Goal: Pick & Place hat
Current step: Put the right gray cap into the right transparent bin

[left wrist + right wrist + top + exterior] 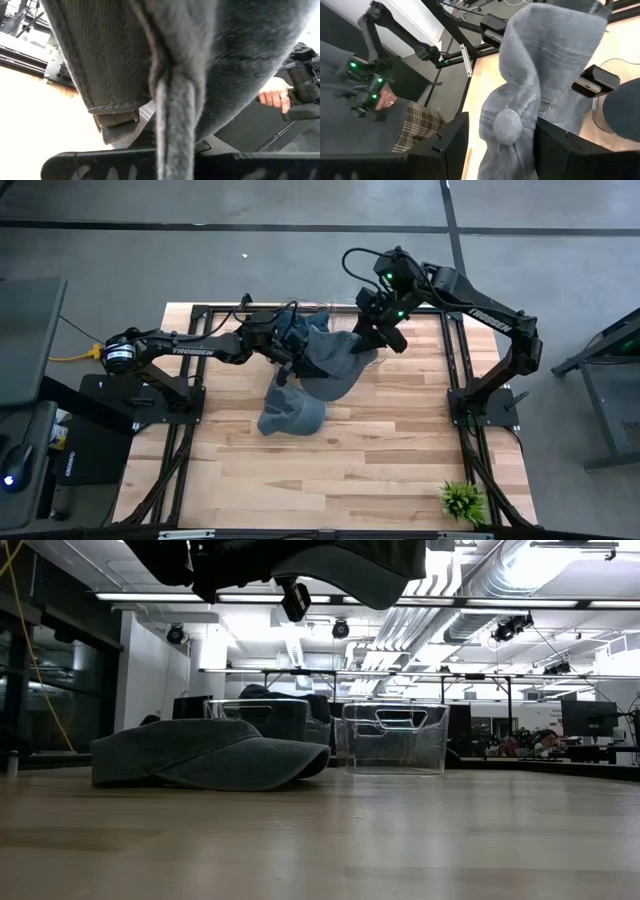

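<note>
A grey brimmed hat (338, 356) with a small button on top hangs in the air over the table's far middle. My left gripper (292, 350) reaches in from the table's left and is shut on it. My right gripper (386, 336) stands open at the hat's right side, slanting down. In the right wrist view its two fingers (451, 145) stand on either side of the hanging cloth; I cannot tell whether they touch it. A second hat, a dark grey cap (291, 412), lies on the table below, resting on its brim and crown (200, 755). My left gripper pinches a bunched fold of the hat's cloth (175, 120) between its two fingers (100, 167), several layers together. The fingers come in level from the table's left. The hat is lifted clear of the table and hangs slack past the fingers.
A clear plastic bin (395, 737) stands on the table behind the cap. A small green plant (462, 500) sits at the near right corner. A person's hand (275, 95) and plaid clothing (417, 125) show beyond the table.
</note>
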`<act>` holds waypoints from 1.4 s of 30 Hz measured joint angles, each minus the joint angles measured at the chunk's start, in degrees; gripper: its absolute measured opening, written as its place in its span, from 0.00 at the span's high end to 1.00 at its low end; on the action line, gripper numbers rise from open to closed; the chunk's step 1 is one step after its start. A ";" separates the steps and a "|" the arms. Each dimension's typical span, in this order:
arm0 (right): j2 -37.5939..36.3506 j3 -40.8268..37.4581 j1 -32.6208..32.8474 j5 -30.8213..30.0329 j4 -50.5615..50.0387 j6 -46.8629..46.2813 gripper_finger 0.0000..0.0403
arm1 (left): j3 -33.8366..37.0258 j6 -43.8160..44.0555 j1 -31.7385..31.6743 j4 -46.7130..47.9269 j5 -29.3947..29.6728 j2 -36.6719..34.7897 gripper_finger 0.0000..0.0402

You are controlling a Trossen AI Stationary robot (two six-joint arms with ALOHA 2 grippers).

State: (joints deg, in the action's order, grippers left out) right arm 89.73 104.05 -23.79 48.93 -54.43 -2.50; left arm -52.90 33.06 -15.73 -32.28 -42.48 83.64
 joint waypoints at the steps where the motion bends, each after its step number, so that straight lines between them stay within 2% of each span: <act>1: 0.00 0.00 0.54 -0.67 0.06 0.00 0.56 | 0.00 0.00 0.00 0.00 0.11 0.00 1.00; 7: 0.00 0.00 2.97 -3.52 1.80 0.83 0.57 | 0.00 -0.02 0.00 -0.10 0.90 0.00 1.00; 11: 0.00 0.00 3.30 -3.83 1.92 0.97 0.63 | 0.00 0.13 0.00 -0.10 0.90 0.00 1.00; 15: 0.00 0.00 3.28 -3.83 1.95 1.03 0.74 | 0.00 0.15 0.00 0.19 0.98 0.00 1.00; 21: 0.00 0.00 3.28 -2.97 1.95 2.31 0.96 | 0.00 0.20 0.00 1.17 1.26 0.00 1.00; 32: 0.00 0.00 3.61 -1.86 1.75 4.15 0.98 | 0.00 0.15 0.00 1.14 1.33 0.00 0.99; 36: 0.00 0.00 3.60 -1.85 1.66 4.49 0.98 | 0.00 0.15 0.00 1.14 1.51 0.00 0.92; 42: 0.00 0.00 3.61 -2.53 1.12 5.99 0.98 | 0.00 0.24 0.00 -0.09 0.93 0.02 0.66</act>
State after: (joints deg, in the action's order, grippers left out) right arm 89.73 104.05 -20.18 46.40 -53.32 3.48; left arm -52.90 33.30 -15.73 -32.37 -41.55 83.66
